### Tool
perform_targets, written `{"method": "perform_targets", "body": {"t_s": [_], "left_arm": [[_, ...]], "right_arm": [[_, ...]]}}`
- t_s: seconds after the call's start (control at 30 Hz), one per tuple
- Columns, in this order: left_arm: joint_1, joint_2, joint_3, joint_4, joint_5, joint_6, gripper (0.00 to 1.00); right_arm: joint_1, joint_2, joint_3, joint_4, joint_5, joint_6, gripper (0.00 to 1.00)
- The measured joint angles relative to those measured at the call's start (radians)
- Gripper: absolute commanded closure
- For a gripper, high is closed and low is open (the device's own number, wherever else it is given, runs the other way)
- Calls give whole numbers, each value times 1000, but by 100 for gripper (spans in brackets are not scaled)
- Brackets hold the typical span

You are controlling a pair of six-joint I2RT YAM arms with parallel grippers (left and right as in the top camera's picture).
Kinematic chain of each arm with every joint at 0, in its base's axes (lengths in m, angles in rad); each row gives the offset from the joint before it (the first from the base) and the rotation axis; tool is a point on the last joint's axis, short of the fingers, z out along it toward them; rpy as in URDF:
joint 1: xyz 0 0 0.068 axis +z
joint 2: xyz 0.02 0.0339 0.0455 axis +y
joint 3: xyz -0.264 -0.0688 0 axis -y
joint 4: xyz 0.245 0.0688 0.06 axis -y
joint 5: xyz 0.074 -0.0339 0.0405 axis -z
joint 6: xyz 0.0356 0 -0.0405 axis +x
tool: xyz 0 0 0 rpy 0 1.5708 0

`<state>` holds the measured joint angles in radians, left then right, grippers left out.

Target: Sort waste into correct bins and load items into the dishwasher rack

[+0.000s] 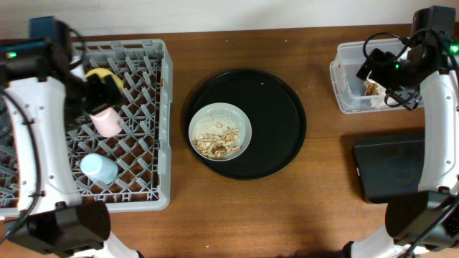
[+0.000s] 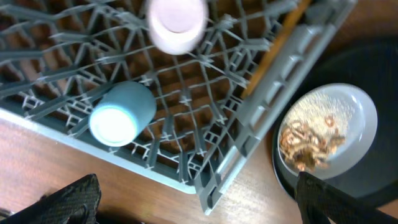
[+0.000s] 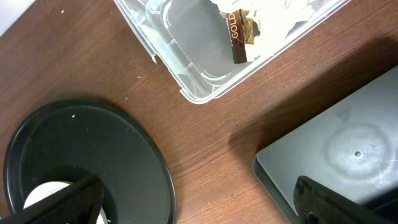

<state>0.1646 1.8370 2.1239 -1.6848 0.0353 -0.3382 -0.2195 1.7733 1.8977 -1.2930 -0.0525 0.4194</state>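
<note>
1. Left gripper [image 2: 205, 202]: fingers spread, empty, above dishwasher rack [image 2: 273, 118] holding pink cup [image 2: 177, 22], light blue cup [image 2: 121, 115].
2. Right gripper [image 3: 205, 202]: spread, empty, near clear tub [image 3: 193, 93] containing snack wrapper [image 3: 239, 34].
3. Grey-green dish [image 1: 219, 130], with food scraps [image 1: 215, 141], on round black tray [image 1: 287, 122].

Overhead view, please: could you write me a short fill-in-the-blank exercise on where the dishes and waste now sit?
1. The pink cup and the blue cup lie in the grey ____.
2. The dish sits on the round ____ tray.
3. The brown wrapper lies inside the clear ____.

Missing words: rack; black; tub.
</note>
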Motion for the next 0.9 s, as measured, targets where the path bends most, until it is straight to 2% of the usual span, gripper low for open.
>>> {"method": "perform_targets", "body": {"t_s": [0.27,0.33,0.47,0.5,0.57,0.67,0.7,0.73,0.8,0.83,0.9], "left_arm": [[29,-5,0,-2,-10,-48,1],[29,-5,0,-2,-10,-48,1],[29,-5,0,-2,-11,-48,1],[29,-5,0,-2,-11,-48,1],[29,-5,0,-2,-10,-49,1],[29,-5,0,-2,-11,-48,1],[29,-5,0,-2,-11,-49,1],[29,-5,0,-2,-11,-49,1],[29,-5,0,-2,-11,-49,1],[29,-5,0,-2,-11,-49,1],[29,-5,0,-2,-11,-49,1]], "right_arm": [[0,0,0,2,-1,0,2],[-1,0,0,5,-80,0,2],[14,0,0,-65,-396,-36,1],[54,0,0,-81,-461,-84,1],[182,0,0,-110,-433,-137,2],[525,5,-10,-69,-180,-124,3],[602,13,-21,-48,-94,-89,10],[662,30,-33,-36,-17,-50,23],[739,101,-44,-6,85,17,26],[746,135,-46,4,108,39,32],[740,227,-47,52,120,71,64]]}}
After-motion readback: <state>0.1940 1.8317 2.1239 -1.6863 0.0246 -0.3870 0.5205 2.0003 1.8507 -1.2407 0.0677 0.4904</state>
